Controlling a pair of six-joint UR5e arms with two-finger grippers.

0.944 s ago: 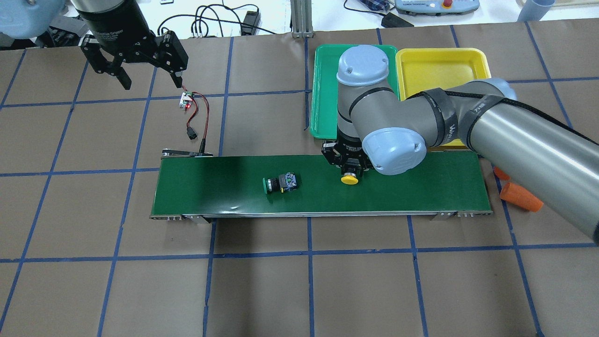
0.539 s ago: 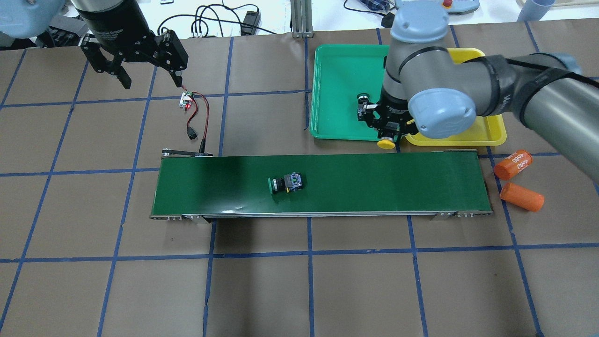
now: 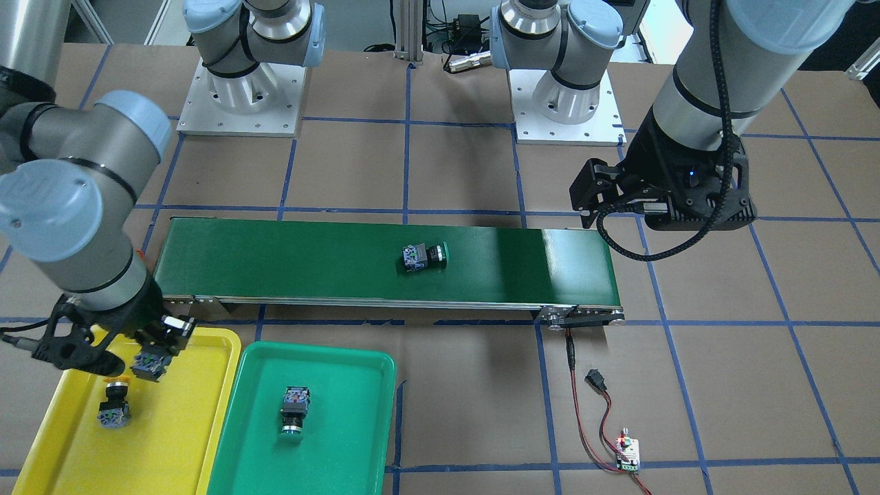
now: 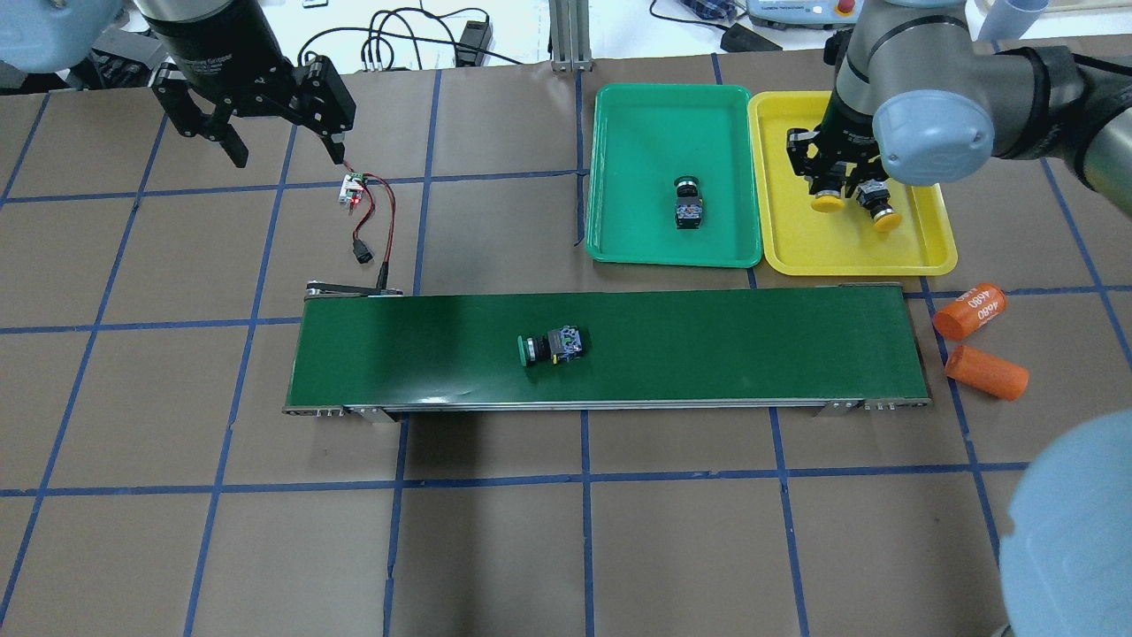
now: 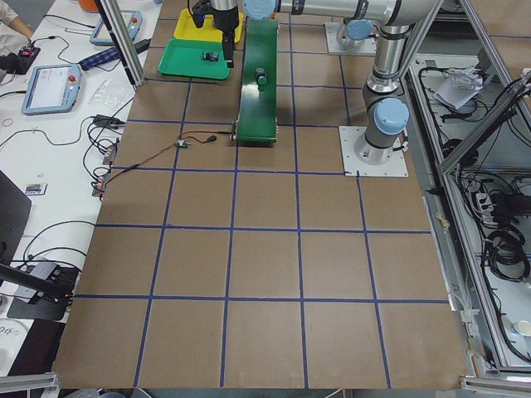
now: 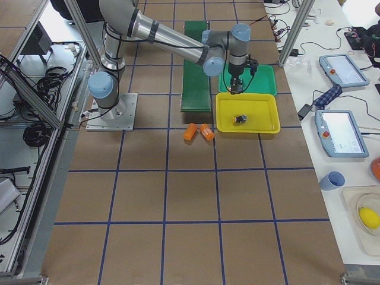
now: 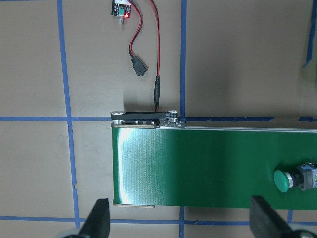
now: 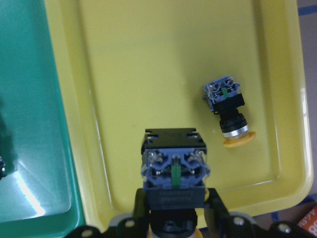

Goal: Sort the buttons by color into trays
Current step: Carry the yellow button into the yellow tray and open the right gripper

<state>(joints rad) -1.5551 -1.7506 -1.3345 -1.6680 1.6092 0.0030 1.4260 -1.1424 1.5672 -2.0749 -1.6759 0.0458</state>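
My right gripper point(image 4: 829, 188) hangs over the yellow tray point(image 4: 849, 252), shut on a yellow button point(image 8: 174, 173) held level a little above the tray floor. A second yellow button point(image 4: 880, 210) lies in that tray just beside it. In the green tray point(image 4: 637, 133) lies one green button point(image 4: 688, 202). Another green button point(image 4: 550, 345) lies on its side mid-way along the conveyor belt point(image 4: 707, 345). My left gripper point(image 4: 279, 150) is open and holds nothing, high up near the belt's left end.
Two orange cylinders point(image 4: 970, 310) point(image 4: 986, 372) lie off the belt's right end. A small circuit board point(image 4: 352, 190) with red and black wires runs to the belt's left end. Both trays sit side by side just beyond the belt.
My right arm lifted the yellow button off the belt and carried it past the green tray to over the yellow tray. The green button on the belt drifted slightly right. Left arm unmoved.
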